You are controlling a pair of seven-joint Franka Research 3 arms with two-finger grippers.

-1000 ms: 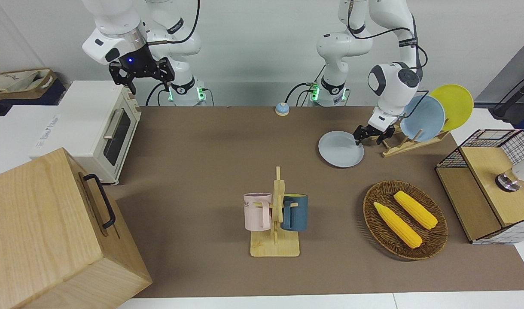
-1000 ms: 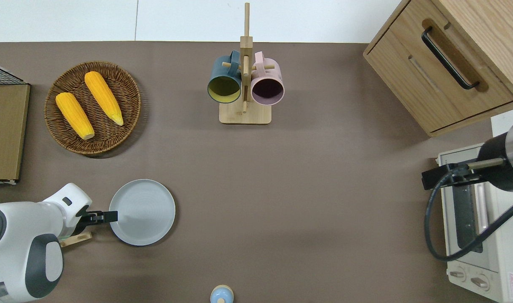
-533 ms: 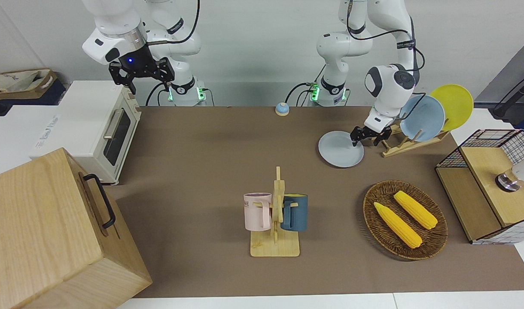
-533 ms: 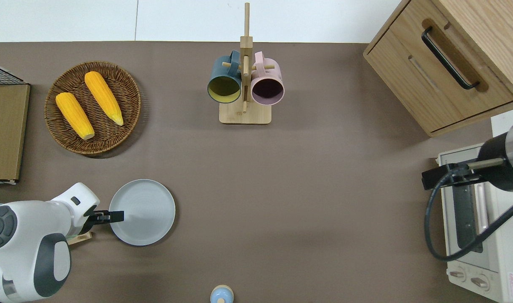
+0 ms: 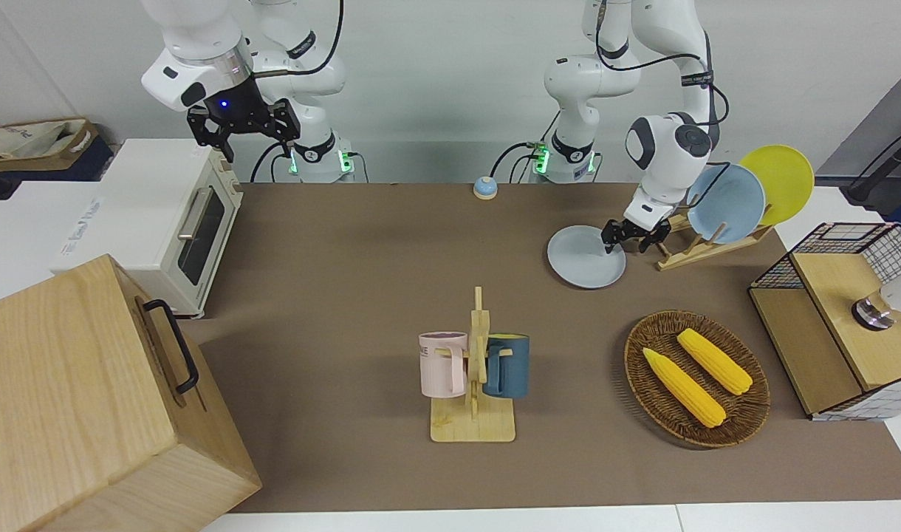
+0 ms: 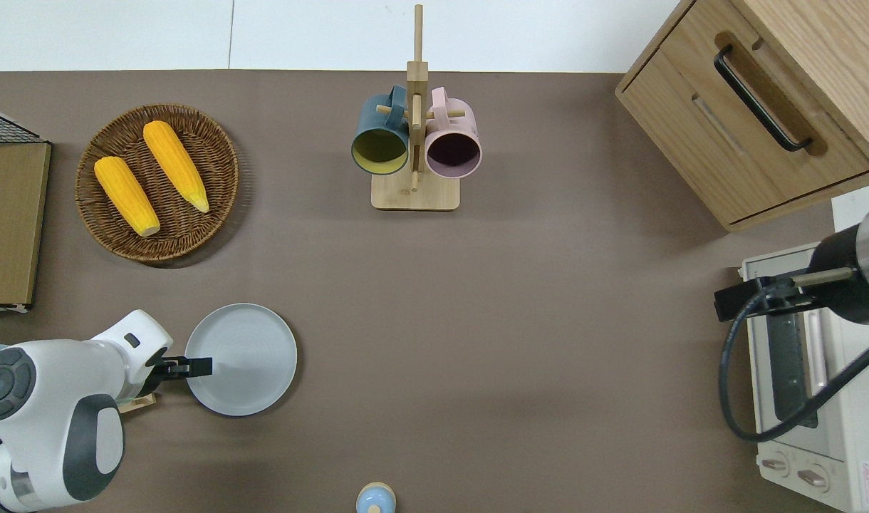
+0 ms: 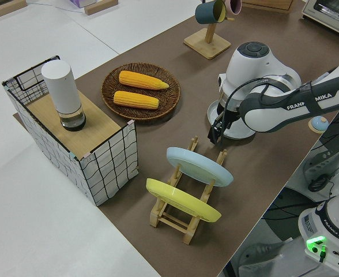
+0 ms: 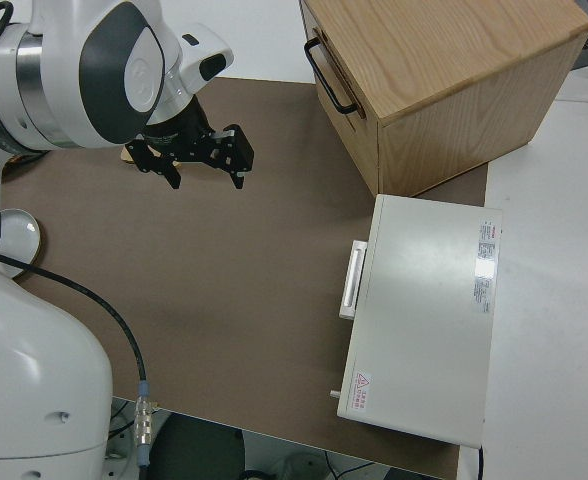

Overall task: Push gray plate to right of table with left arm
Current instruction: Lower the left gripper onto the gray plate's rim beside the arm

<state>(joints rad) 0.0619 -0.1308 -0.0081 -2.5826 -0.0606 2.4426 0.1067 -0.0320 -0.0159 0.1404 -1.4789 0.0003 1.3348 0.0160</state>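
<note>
Gray plate (image 6: 241, 359) lies flat on the table (image 6: 477, 320), beside the plate rack (image 5: 705, 244). Our left pincer (image 6: 196, 367), still nearly wide open, meets its rim; we should push low and steadily.

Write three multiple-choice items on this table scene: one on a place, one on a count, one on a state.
1. Where is the left gripper?
A. over the gray plate's rim, at the left arm's end
B. over the wicker basket
C. over the mug rack

2. How many corn cobs lie in the wicker basket?
A. one
B. two
C. three

3. How does the gray plate lie?
A. upright in the plate rack
B. flat on the table
C. tilted against the basket

Key: 1 A, the overhead view shows its fingertips just inside the rim; 2 B, two yellow cobs show; 3 B, it rests flat on the brown top.
</note>
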